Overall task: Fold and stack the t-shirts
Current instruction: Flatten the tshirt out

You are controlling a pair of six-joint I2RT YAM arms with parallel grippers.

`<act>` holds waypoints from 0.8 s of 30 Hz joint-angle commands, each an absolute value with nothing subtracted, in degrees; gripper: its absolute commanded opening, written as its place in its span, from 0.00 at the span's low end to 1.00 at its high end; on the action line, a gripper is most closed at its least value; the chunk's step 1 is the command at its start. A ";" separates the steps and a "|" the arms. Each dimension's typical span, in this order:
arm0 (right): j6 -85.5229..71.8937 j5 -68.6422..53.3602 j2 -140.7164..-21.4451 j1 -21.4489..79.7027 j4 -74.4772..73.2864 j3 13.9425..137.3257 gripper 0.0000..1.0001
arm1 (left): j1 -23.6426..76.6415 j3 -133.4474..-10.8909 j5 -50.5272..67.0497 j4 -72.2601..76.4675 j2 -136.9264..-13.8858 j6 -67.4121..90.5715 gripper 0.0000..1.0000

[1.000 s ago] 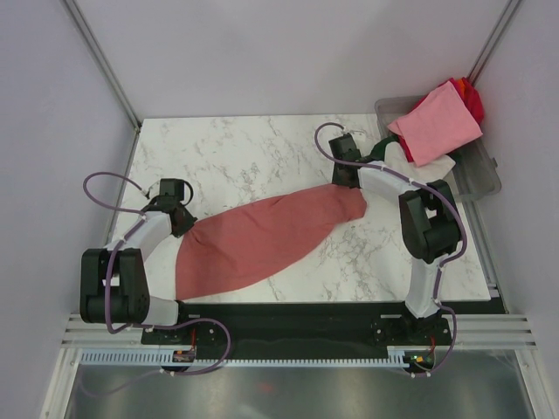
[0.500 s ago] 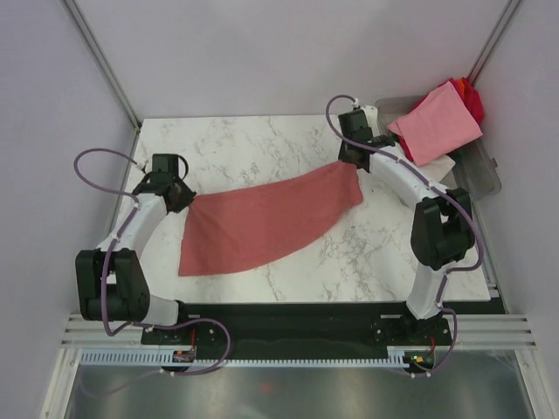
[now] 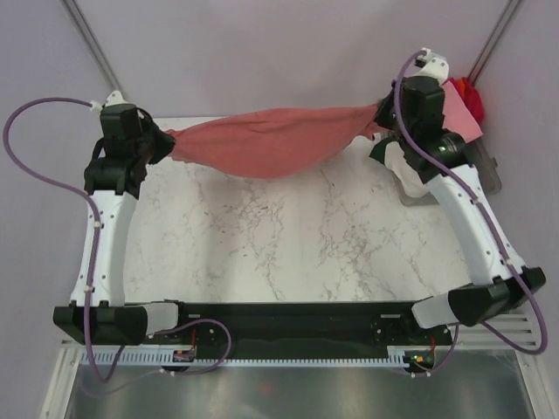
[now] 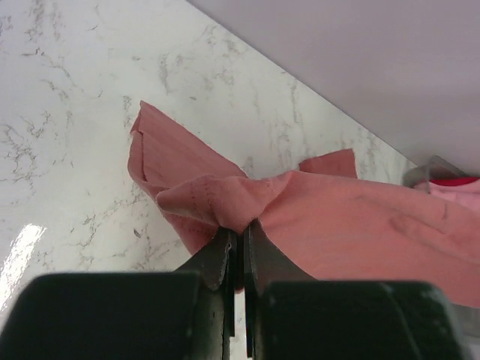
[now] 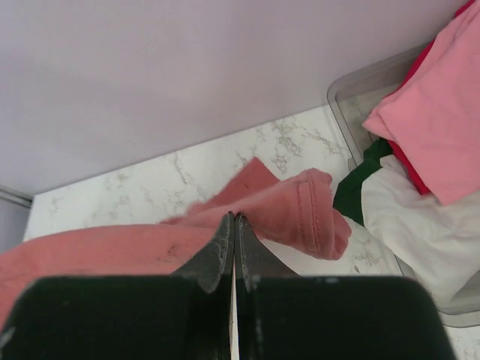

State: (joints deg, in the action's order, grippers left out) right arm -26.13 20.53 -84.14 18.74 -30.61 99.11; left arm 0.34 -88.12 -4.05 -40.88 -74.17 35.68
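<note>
The brick-red t-shirt [image 3: 271, 144] is hanging lengthwise left to right above the desk [image 3: 288, 236], left pincer [image 3: 163, 145] and right pincer [image 3: 379, 120] clenching its ends.

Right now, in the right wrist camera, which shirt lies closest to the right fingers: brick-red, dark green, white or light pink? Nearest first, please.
1. brick-red shirt: pinched in the right fingers, at centre.
2. dark green shirt: just to the right, peeking from under the pile.
3. white shirt and light pink shirt: farther right, white below, pink above; too close to call.
</note>
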 commanded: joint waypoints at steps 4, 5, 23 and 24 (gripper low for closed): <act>-25.66 17.06 -68.92 18.46 -31.46 97.38 0.00 | 0.09 -95.34 -0.44 -47.45 -61.01 29.88 0.02; -25.93 16.79 -65.86 18.46 -31.73 97.21 0.00 | 0.09 -96.58 -0.27 -48.50 -59.60 30.06 0.02; -27.06 17.57 -72.49 18.46 -30.34 94.15 0.00 | 0.09 -89.84 -6.49 -50.21 -71.62 36.73 0.02; -28.03 17.75 -73.90 18.37 -27.54 91.52 0.00 | 0.09 -86.17 -7.11 -48.27 -72.50 37.78 0.02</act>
State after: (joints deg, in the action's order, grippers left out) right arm -26.26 16.67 -67.83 18.72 -31.86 97.41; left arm 0.36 -92.71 -2.66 -50.28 -67.61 34.70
